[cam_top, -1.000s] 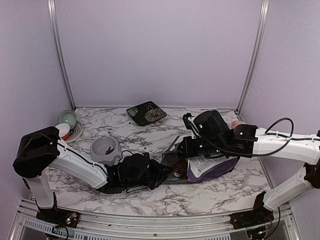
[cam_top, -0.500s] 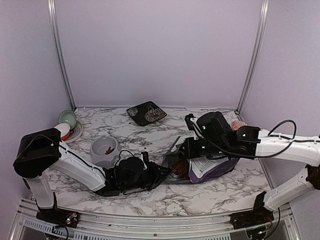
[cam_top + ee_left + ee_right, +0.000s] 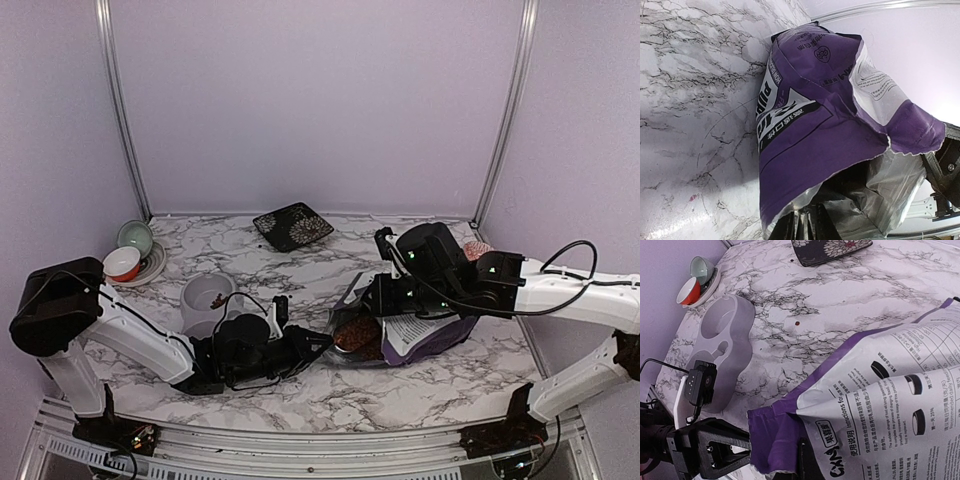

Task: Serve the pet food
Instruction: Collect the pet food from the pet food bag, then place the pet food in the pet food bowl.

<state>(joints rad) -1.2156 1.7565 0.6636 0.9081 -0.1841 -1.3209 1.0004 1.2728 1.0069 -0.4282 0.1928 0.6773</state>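
Observation:
The purple-and-white bag (image 3: 425, 335) lies on its side on the marble table, mouth to the left. Reddish-brown pet food (image 3: 355, 336) shows as a heap in the mouth. My left gripper (image 3: 312, 343) is low over the table at the mouth. In the left wrist view the gripper (image 3: 808, 229) is shut on a thin shiny scoop handle (image 3: 807, 220) that runs under the bag's (image 3: 815, 125) silver lining; the scoop's bowl is hidden. My right gripper (image 3: 378, 298) is shut on the bag's upper edge (image 3: 785, 440) and holds it up.
The grey double bowl (image 3: 208, 297) stands left of the bag and also shows in the right wrist view (image 3: 725, 345). A black flowered plate (image 3: 293, 225) lies at the back. Cups on a saucer (image 3: 130, 255) stand far left. Two stray pellets lie on the table.
My left arm has drawn back a little to the left, still at the bag's mouth. The heap of kibble in the mouth now shows more plainly. My right gripper still holds the bag's edge.

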